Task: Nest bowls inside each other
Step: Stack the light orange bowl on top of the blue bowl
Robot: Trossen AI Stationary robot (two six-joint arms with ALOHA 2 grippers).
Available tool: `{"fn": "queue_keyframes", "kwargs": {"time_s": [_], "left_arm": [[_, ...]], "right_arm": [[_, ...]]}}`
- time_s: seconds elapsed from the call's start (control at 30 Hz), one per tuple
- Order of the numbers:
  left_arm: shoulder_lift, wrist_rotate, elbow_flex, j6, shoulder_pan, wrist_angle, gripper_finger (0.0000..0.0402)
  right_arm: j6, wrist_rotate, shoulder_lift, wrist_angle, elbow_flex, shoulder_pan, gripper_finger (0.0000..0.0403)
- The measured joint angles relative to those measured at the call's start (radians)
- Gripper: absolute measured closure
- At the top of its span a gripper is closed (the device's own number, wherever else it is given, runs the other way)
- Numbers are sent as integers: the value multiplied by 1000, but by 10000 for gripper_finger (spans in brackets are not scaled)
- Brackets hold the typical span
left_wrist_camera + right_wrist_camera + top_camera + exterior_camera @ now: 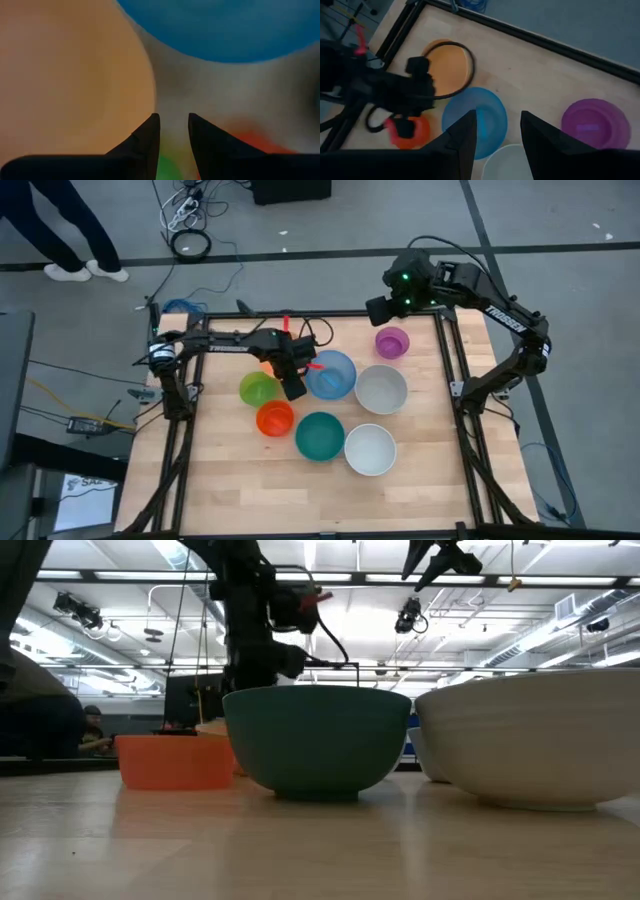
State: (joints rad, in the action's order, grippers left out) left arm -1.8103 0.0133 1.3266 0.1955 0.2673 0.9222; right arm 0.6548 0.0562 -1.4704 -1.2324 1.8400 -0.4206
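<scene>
White bowl [540, 740] and teal bowl [316, 740] on wooden table [230, 480], grey floor [330, 220] around, both grippers' fingers apart

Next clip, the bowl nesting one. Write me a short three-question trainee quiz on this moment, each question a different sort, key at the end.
1. True or false: the purple bowl already sits inside another bowl.
2. Multiple choice: the left hand hovers nearest to which bowls? A) blue bowl and lime green bowl; B) white bowl and grey bowl; C) purple bowl and teal bowl.
3. Fill in: the right hand is raised near the table's far right corner, fingers ____, holding nothing.

Key: 1 false; 2 A; 3 open.
</scene>
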Motion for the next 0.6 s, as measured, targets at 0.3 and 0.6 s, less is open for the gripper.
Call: {"fn": "queue_keyframes", "kwargs": {"time_s": [0.3, 0.6], "left_arm": [[-57, 0, 0, -4, 0, -14, 291], [-49, -16, 5, -7, 0, -5, 291]], "right_arm": [[28, -33, 0, -4, 0, 2, 261], [36, -33, 0, -4, 0, 4, 261]]}}
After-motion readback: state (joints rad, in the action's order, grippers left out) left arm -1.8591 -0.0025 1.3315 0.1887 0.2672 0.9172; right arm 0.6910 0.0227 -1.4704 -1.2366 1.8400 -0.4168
